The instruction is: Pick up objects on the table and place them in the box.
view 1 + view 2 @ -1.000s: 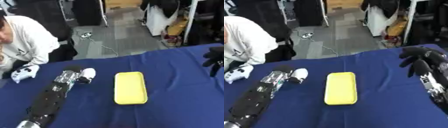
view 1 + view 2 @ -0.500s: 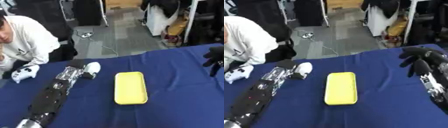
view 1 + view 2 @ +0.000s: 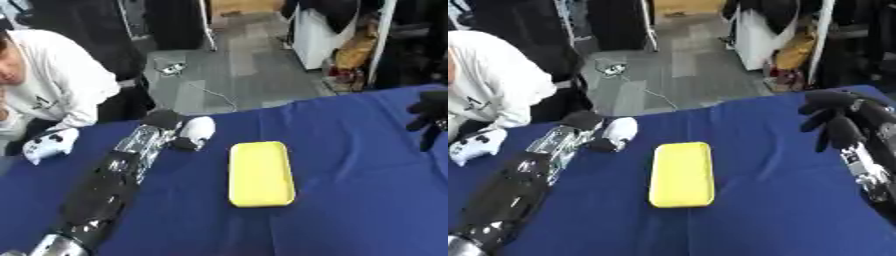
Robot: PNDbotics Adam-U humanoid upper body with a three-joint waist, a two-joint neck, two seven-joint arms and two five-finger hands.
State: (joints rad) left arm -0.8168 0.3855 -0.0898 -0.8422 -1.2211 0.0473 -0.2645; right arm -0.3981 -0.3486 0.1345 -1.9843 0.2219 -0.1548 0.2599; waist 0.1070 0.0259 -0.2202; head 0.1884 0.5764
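Observation:
My left arm stretches across the blue table (image 3: 350,200) from the lower left. Its hand (image 3: 163,120) is curled round a white rounded object (image 3: 198,131), with the thumb (image 3: 184,144) under it, near the table's far edge. Just right of that lies a flat yellow rectangular box (image 3: 260,172) with rounded corners, lengthwise in the middle of the table. My right hand (image 3: 833,116) hangs at the far right above the cloth, fingers relaxed and pointing left, holding nothing.
A white game controller (image 3: 50,145) lies at the far left of the table, beside a person in a white top who leans in there. Beyond the far edge is grey floor with cables and dark furniture.
My left hand has carried the white object a little farther away and to the right, nearer the yellow box. The right hand has stayed in place.

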